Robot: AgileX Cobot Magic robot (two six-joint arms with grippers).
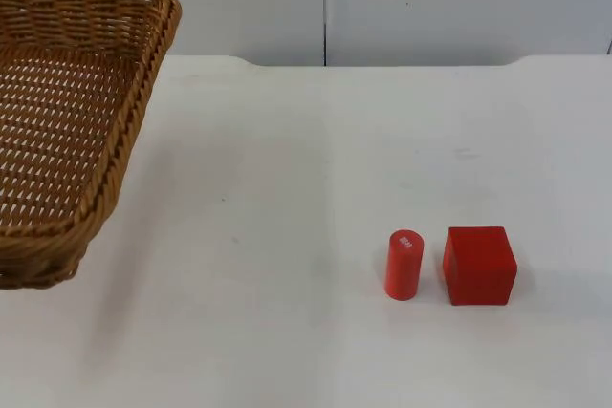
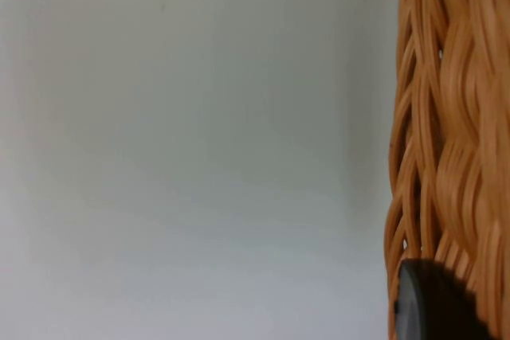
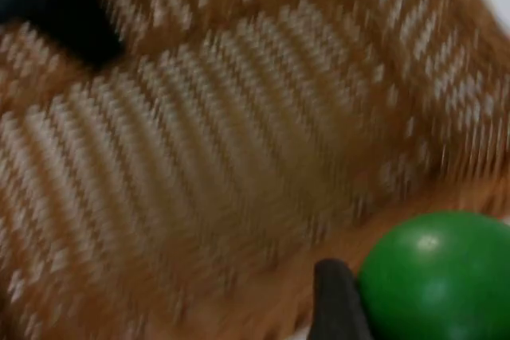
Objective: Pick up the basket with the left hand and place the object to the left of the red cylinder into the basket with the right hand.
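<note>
The step in hand looks like the delivery: the wicker basket (image 1: 67, 131) rests on the left side of the white table (image 1: 287, 179), held at its far rim by the left pincer (image 2: 434, 300), which is clamped on the woven wall — its black fingertip presses right against the weave in the left wrist view. The right pincer (image 3: 343, 308) hovers over the basket's open interior, closed on a green ball (image 3: 434, 276) that sits against its black finger.

That ball is the task's object, though it is now nowhere near the red cylinder (image 1: 404, 264), which stands on the table just beside a red cube (image 1: 479, 265) on its right. The next move, as I judge it, calls for opening the right pincer so the ball drops inside the rim and not over it.

The top view gives the basket's place and the two red pieces — while the right wrist view supplies the ball and the basket's floor beneath it.
</note>
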